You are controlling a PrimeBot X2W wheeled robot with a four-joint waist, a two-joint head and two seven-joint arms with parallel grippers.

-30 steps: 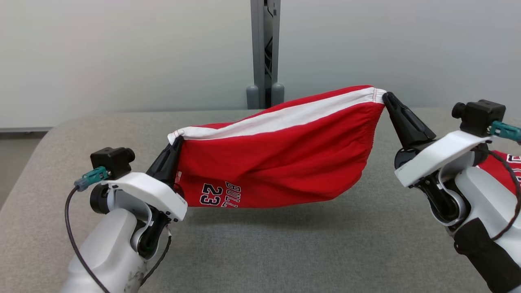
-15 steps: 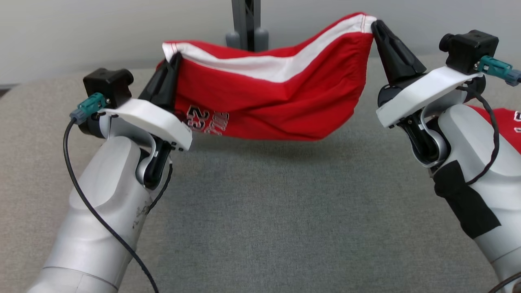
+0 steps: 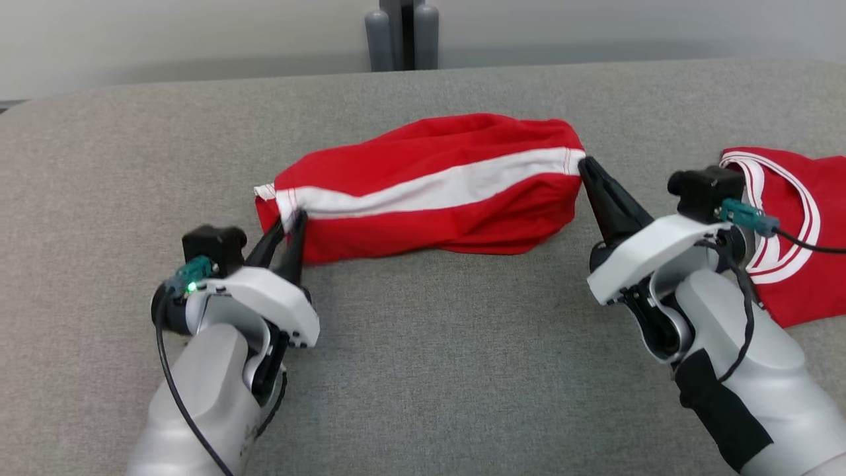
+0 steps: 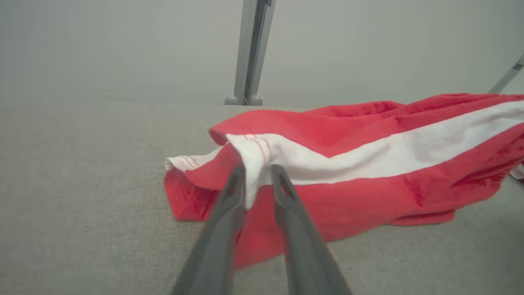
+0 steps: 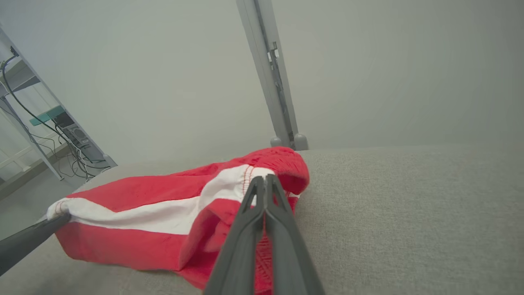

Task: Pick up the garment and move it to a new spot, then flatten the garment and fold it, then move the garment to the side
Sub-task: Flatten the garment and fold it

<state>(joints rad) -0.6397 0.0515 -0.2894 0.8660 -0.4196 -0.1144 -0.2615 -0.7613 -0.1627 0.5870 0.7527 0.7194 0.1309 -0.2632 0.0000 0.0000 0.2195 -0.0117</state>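
- Garment, a pair of red shorts with a broad white band, is held up by its band over the grey fabric table. It is at mid-table, slightly towards the far side, stretched left to right between the two grippers.
- Second red garment with white trim lies flat at the right edge of the table. It is behind the right arm and apart from the shorts.
- Grey post stands at the far edge of the table, behind the shorts.
- Right gripper reaches in from the near right. Its two dark fingers are pressed tightly together, with the tips at the right end of the white band. In the right wrist view the tips meet the stitched hem and seem to nip it, though the cloth between them is hard to make out.
- Left gripper comes in from the near left and is letting go of the left end of the band. In the left wrist view a fold of white cloth sits between its fingertips, with the fingers slightly apart around it.
- A small white corner of the band sticks out to the left of that gripper.
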